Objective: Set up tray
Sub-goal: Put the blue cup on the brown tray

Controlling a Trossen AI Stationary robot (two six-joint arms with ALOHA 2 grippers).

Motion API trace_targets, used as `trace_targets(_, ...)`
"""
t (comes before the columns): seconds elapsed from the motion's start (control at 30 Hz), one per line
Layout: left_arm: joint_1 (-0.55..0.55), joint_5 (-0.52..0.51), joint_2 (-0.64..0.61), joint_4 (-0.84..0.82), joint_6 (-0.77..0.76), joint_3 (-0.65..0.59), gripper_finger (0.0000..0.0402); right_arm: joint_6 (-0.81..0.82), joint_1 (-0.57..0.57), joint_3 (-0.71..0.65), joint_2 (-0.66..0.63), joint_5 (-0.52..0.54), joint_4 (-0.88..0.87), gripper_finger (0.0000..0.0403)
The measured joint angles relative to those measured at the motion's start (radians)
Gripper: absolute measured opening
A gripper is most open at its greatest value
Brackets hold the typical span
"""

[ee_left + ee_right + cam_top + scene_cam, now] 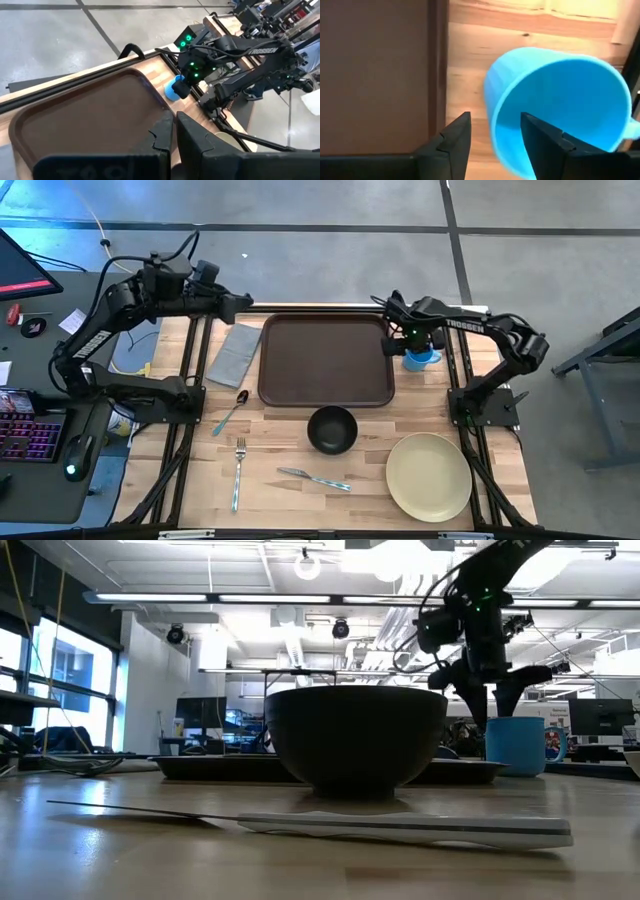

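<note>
Dark brown and empty, the tray (326, 360) lies at the far middle of the wooden table (360, 480). Just off its right edge we see a blue cup (424, 359), and the right gripper (397, 346) hangs over it: its fingers (451, 139) stand apart with the cup's near rim between them, one inside and one outside, not clamped on it. The left gripper (240, 304) waits above the far left corner, fingers nearly together, holding nothing. A grey napkin (235, 354) lies left of the tray; nearer us sit a spoon (231, 412), black bowl (332, 429), fork (239, 472), knife (314, 478) and beige plate (429, 476).
</note>
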Motion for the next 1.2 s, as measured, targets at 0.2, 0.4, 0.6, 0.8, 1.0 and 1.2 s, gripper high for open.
trace_targets(0.2,0.000,0.006,0.016,0.033,-0.025,0.000,0.0058,-0.087,-0.029,-0.015,0.000,0.015,0.013,0.0095)
trace_targets(0.4,0.000,0.006,0.016,0.030,-0.029,0.000,0.0058,-0.168,-0.035,0.019,0.000,-0.001,-0.008,0.0010)
trace_targets(0.6,0.000,0.004,0.017,0.030,-0.029,0.000,0.0058,-0.234,-0.031,0.169,0.000,-0.003,0.006,0.0005)
trace_targets(0.8,0.000,-0.046,0.017,0.030,-0.029,0.000,0.0058,-0.271,-0.010,0.354,0.061,0.002,0.096,0.0004)
trace_targets(1.0,0.000,-0.049,0.017,0.030,-0.030,0.000,0.0058,-0.340,0.015,0.562,0.268,-0.031,0.063,0.0002)
trace_targets(1.2,0.000,-0.016,0.017,0.030,-0.044,0.000,0.0058,-0.398,0.039,0.747,0.474,0.043,-0.102,0.0001)
